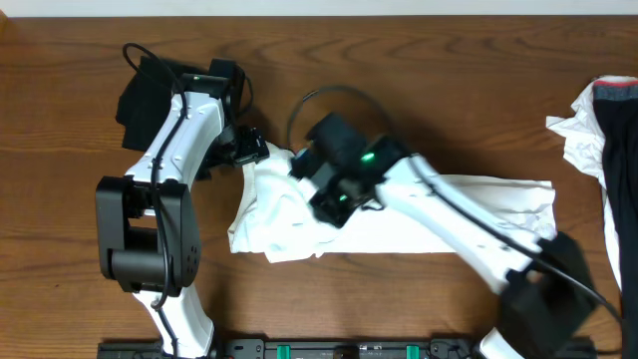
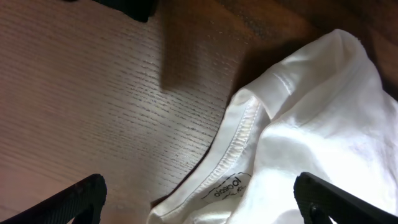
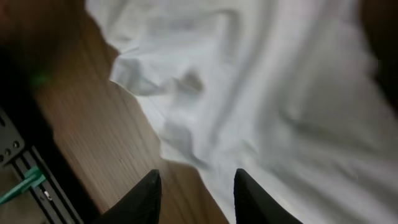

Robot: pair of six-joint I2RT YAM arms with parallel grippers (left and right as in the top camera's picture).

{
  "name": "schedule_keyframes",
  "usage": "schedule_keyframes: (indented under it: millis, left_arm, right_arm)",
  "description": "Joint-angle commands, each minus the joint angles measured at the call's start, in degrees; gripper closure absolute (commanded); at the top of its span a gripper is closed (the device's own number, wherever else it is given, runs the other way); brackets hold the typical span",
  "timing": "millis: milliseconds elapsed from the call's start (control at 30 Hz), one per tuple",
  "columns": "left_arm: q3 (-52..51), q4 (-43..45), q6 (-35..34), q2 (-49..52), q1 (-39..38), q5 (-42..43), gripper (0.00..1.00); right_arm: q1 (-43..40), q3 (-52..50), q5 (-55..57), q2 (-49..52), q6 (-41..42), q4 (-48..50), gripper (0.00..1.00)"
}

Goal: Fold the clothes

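The right hand [image 3: 196,199] was held part open, empty, over the crumpled end of the shirt [image 1: 469,214]. The wide-open left hand [image 2: 208,199] was placed nearer the collar [image 2: 239,138].

Soft overhead light; the white T-shirt [image 1: 269,219] nearly blows out against the dark table [image 1: 60,120]. Right wrist view is smeared with blur; left wrist view sharp, shadowed at top.

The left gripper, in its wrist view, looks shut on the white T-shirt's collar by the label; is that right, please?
Not quite: the left wrist view shows the left gripper wide open, its fingers either side of the collar of the white T-shirt by the label.
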Motion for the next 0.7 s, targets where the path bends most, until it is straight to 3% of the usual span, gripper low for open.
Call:
schedule_keyframes:
  millis: [0,333,533,667]
  left_arm:
    - [-0.39,-0.33,0.07,0.76,0.04,-0.07,0.02]
    - [-0.39,-0.35,0.07,0.76,0.04,-0.07,0.02]
    - [-0.39,-0.33,0.07,0.76,0.04,-0.07,0.02]
    - [-0.39,-0.33,0.07,0.76,0.04,-0.07,0.02]
  right_arm:
    - [-4.81,0.44,6.64,-0.79,4.26,-2.78,0.64]
    - [-14.05,-5.9,6.64,-0.22,4.94,-4.87,0.71]
    - [-12.46,-11.74,7.17,-0.22,-6.05,-4.98,0.68]
    - [-11.89,-16.41,12.37,-0.22,-6.78,0.15,0.68]
